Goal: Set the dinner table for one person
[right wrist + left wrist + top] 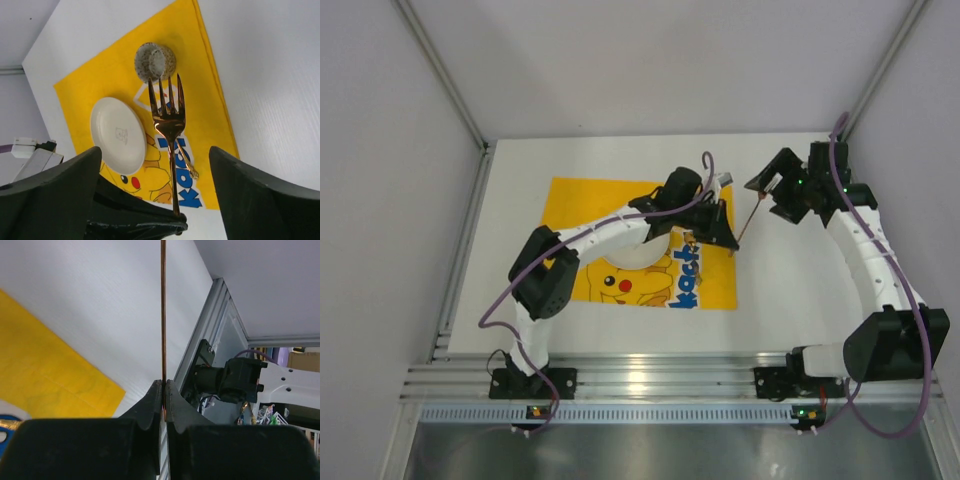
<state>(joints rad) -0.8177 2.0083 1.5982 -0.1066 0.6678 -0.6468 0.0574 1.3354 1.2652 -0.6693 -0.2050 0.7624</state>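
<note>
Plainly white and matte all over, as a dinner table (pixel 775 300), spreading out on every side of a yellow cartoon-print mat (pixel 570 200), with a ribbed aluminium rail (pixel 650 378) along the edge nearest the arm bases.

Reaches the left arm (pixel 610 235) from beyond the mat's near left corner diagonally across it, elbow folded back, wrist ending at the mat's right edge. Pinches a copper-coloured fork (pixel 170 120) by the end of its handle in the left gripper (pixel 163 385), fingers pressed together on the thin metal.

Curves the right arm (pixel 870 260) up well to the right of the mat, wrist turned back toward it. Holds the right gripper (pixel 154 149) spread wide, one finger on either side of the fork and well clear of it.

Shows from above as a thin slanted line just off the mat's right edge, between the two grippers. Runs its long axis straight out from the left fingers, four tines at the free end; appears edge-on from the left wrist.

Carries a white plate (pixel 119 135) and a speckled cup (pixel 155 61) on the mat, apart from each other.
</note>
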